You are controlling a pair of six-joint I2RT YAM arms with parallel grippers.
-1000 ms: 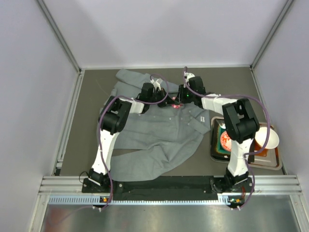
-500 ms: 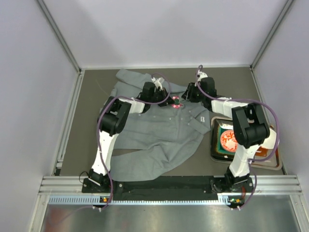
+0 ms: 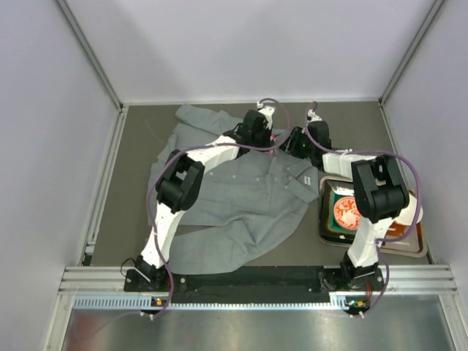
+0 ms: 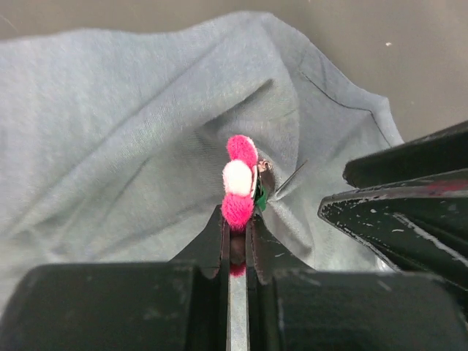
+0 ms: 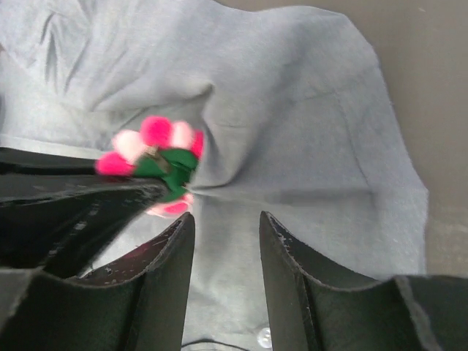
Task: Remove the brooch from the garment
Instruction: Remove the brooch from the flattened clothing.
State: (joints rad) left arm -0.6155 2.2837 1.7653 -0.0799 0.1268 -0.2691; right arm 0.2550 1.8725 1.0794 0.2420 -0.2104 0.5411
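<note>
The brooch [image 4: 240,183], a pink and magenta flower with a green backing, is pinched by its lower petals at the tips of the left hand [image 4: 235,221], whose fingers are closed to a sliver on it. It stands edge-on in that grip, with its long axis running straight out along the fingers, away from the wrist. A thin dark line angling off its back may be the pin [image 4: 291,177]. I cannot tell whether it has left the cloth. The grey shirt [image 4: 139,124] rises in a pucker toward the flower, which suggests the fabric is being drawn up with it and the brooch is not yet free.

The right hand [image 5: 225,223] is just beside it, fingers parted and holding nothing, with only shirt cloth showing between them. In its own wrist view the brooch lies ahead and to the left, at the peak of the fold. That hand looks placed to pin down the cloth below the peak, so that a pull by the left hand would part the pin from the fabric rather than lift the shirt. The risk is a snag.

This is at the far part of the shirt, which lies rumpled across a dark table [image 3: 351,124]. A tray [image 3: 401,251] holding a few items sits near the table's right edge, well apart. Plain white walls [image 3: 241,51] close in three sides.
</note>
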